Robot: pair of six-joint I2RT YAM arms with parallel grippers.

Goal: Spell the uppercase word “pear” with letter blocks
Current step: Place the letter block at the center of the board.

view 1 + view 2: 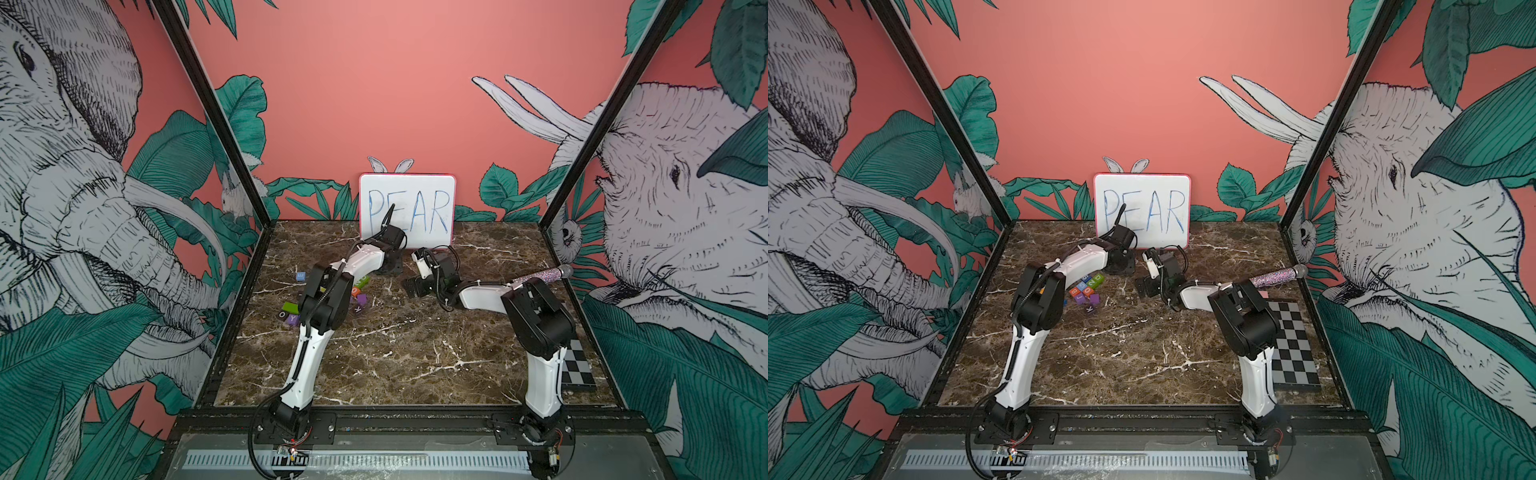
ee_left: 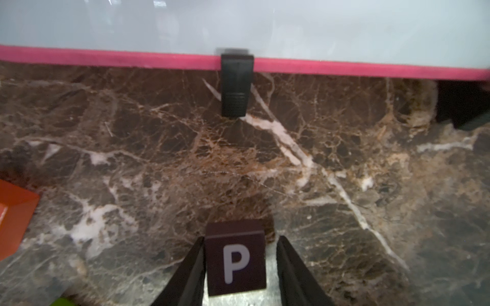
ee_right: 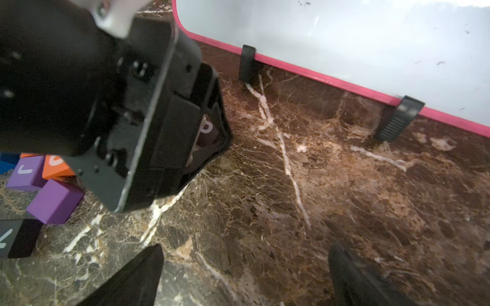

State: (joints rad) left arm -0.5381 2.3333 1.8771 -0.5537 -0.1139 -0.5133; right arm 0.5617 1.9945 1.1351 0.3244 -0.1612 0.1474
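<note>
Brown P block (image 2: pixel 236 262) stands letter-upright inside unclenched left gripper (image 2: pixel 240 238); right gripper (image 3: pixel 246 247) gapes empty.

So the whiteboard (image 1: pixel 407 210) with PEAR in blue is propped at the back of the marble table (image 1: pixel 395 353). Left gripper (image 1: pixel 390 266) sits low right in front of it, right gripper (image 1: pixel 412 286) near it. Can't make out either one's jaws from here. Coloured cubes (image 1: pixel 289 308) are heaped half behind the left arm (image 1: pixel 309 353), with a sparkly microphone (image 1: pixel 544 276) and checkerboard (image 1: pixel 577 361) off right.
</note>
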